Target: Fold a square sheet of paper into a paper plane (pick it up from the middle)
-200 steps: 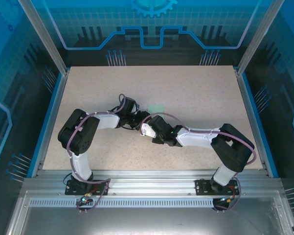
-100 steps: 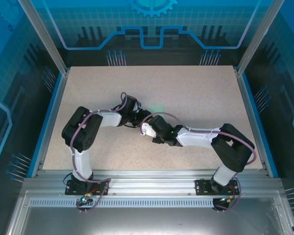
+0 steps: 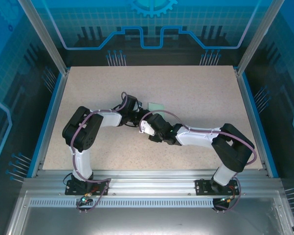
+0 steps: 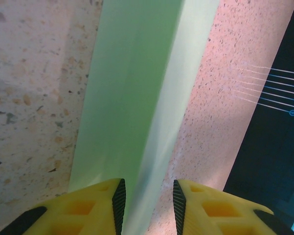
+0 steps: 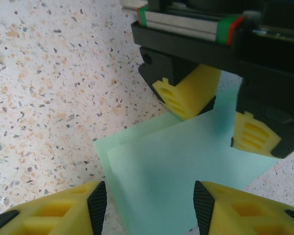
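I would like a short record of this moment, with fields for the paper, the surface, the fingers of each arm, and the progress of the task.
paper: pale mint-green sheet of paper, folded, two offset layers visible at one edge
surface: speckled beige tabletop, paper near its middle
left: yellow fingers of the left arm apart, paper running between them
right: yellow fingers of the right arm apart, paper's near end between them
progress: no pointed plane shape yet

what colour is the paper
The paper is pale mint green, best seen in the left wrist view.
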Robot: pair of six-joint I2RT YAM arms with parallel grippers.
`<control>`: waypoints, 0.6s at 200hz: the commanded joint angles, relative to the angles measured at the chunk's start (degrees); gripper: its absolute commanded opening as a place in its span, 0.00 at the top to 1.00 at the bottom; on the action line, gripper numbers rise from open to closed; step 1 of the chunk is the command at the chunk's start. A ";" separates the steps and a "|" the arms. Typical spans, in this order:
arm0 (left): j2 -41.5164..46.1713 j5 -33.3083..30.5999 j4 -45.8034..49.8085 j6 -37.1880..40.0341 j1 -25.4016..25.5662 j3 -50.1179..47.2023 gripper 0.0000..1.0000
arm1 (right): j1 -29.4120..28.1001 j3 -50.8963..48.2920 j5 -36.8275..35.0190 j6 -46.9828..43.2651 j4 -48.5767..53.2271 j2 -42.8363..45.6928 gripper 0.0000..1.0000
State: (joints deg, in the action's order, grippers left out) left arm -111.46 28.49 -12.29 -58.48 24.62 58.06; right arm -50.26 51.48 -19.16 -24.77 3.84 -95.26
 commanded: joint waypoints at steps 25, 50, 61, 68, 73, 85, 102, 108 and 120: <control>-0.16 2.76 -1.32 -1.59 0.23 1.70 0.65 | -1.92 0.87 1.31 5.44 -1.81 -1.73 0.41; 0.01 2.98 -1.45 -1.73 0.24 1.70 0.65 | -3.18 0.00 -2.78 7.46 -5.33 -3.57 0.39; 0.16 3.06 -1.42 -1.77 0.24 1.70 0.64 | -3.66 -0.63 -4.44 7.47 -7.34 -4.11 0.40; 0.19 3.09 -1.50 -1.81 0.24 1.70 0.64 | -3.83 -0.76 -4.93 7.62 -8.05 -4.23 0.39; 0.19 3.06 -1.51 -1.89 0.25 1.70 0.64 | -4.00 -0.77 -5.31 7.59 -8.51 -4.33 0.39; 0.19 3.15 -1.74 -2.07 0.21 1.70 0.64 | -4.23 -0.77 -6.92 7.08 -9.83 -4.95 0.40; 0.28 3.15 -1.77 -2.19 0.25 1.66 0.64 | -4.44 -0.77 -8.43 6.63 -11.24 -5.63 0.43; 0.28 3.15 -1.84 -2.17 0.25 1.62 0.64 | -4.42 -2.30 -8.59 6.52 -11.59 -5.57 0.44; 0.28 3.23 -1.82 -2.25 0.24 1.55 0.64 | -4.44 -2.53 -9.24 6.73 -11.41 -5.44 0.48</control>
State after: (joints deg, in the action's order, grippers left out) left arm -111.46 29.89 -13.26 -59.75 24.62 58.17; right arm -53.82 50.85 -25.21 -18.83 -4.89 -99.94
